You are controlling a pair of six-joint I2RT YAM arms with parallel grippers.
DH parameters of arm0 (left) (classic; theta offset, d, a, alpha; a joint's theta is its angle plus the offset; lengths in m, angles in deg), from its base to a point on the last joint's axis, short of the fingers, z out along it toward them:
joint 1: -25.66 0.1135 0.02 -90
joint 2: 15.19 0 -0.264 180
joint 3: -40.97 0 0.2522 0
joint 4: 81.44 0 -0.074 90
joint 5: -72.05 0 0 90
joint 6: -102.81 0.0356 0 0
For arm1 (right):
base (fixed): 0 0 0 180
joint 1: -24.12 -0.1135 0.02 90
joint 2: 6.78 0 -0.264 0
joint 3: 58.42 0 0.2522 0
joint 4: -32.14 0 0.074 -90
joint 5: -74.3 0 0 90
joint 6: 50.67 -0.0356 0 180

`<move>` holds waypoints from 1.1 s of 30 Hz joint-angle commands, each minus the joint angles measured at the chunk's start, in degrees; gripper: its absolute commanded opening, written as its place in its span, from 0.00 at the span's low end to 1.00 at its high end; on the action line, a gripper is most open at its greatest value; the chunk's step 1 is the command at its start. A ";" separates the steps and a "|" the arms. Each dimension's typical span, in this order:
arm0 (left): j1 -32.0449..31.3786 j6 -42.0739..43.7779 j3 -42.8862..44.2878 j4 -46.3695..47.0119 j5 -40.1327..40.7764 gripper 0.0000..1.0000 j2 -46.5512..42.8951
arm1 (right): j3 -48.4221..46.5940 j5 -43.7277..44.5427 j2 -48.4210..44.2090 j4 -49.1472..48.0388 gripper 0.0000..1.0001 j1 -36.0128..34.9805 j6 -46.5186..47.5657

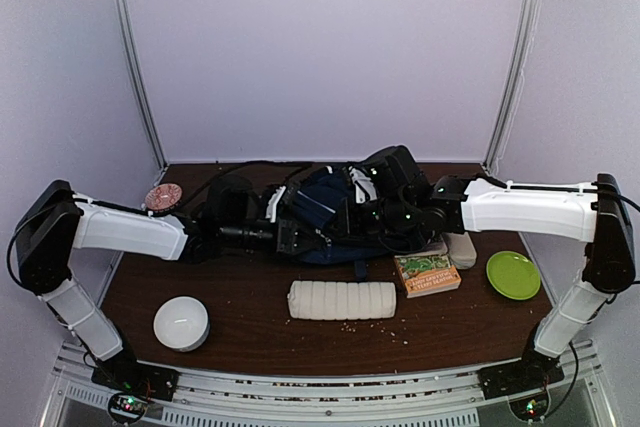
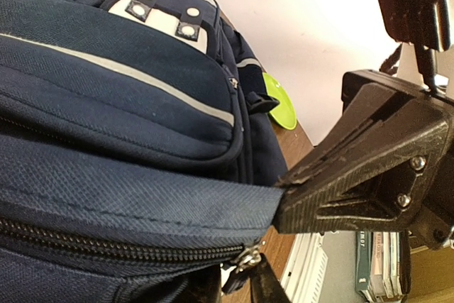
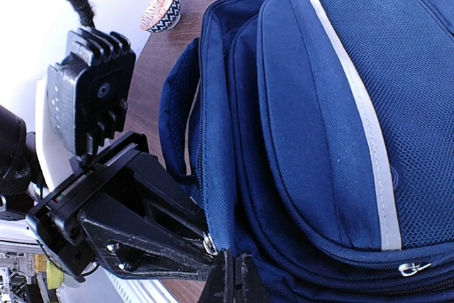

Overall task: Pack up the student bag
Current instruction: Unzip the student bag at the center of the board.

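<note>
Readable text: some of the print you had was on the green-covered book (image 1: 427,273) right of the student bag (image 1: 325,209), and the top view left it too small to read. The spines at the left wrist view's lower right were partly readable.

The bag lay at the middle rear of the table (image 1: 250,337), between your two arms.

Your left gripper (image 3: 210,250) had its fingertips apart, on either side of the zipper pull (image 3: 208,244). The left wrist view showed this best.

Your right gripper (image 2: 282,193) was fully closed, pinching a fold of the bag's fabric just above the zip, as seen from the left wrist.

Only the top view showed the white ribbed pouch (image 1: 342,300), the white bowl (image 1: 181,323) and the whole green plate (image 1: 513,274). Only the left wrist view showed the studded white patch (image 2: 167,15). The right wrist view gave the patterned bowl (image 3: 161,10) close up.
</note>
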State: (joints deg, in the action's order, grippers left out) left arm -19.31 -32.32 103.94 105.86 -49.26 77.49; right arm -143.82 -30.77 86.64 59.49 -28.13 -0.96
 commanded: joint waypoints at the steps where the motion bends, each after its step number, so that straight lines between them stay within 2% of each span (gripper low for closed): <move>1: 0.40 -0.06 -0.66 4.34 -1.16 0.15 0.20 | -1.93 -2.27 -2.99 -4.51 0.00 -0.41 0.30; 8: 0.41 1.15 -1.72 1.89 -0.29 0.01 -1.42 | -1.53 -1.08 -2.90 -3.58 0.00 -0.47 1.44; 15: 0.41 3.60 -2.07 -3.65 2.20 0.00 -3.56 | -1.17 2.46 -3.14 -0.57 0.00 -0.39 5.70; 25: 0.41 11.27 0.96 -20.49 9.63 0.00 -5.76 | -3.96 4.21 -2.27 7.87 0.00 -0.50 16.38; 33: 0.39 18.64 4.45 -37.70 21.56 0.00 -8.74 | -1.30 3.55 -4.15 12.51 0.00 -0.66 24.16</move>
State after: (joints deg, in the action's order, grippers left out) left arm -19.46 -19.05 106.65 81.16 -37.20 71.30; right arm -145.46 -29.13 86.64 69.81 -28.96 17.88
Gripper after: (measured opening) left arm 0.049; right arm 0.007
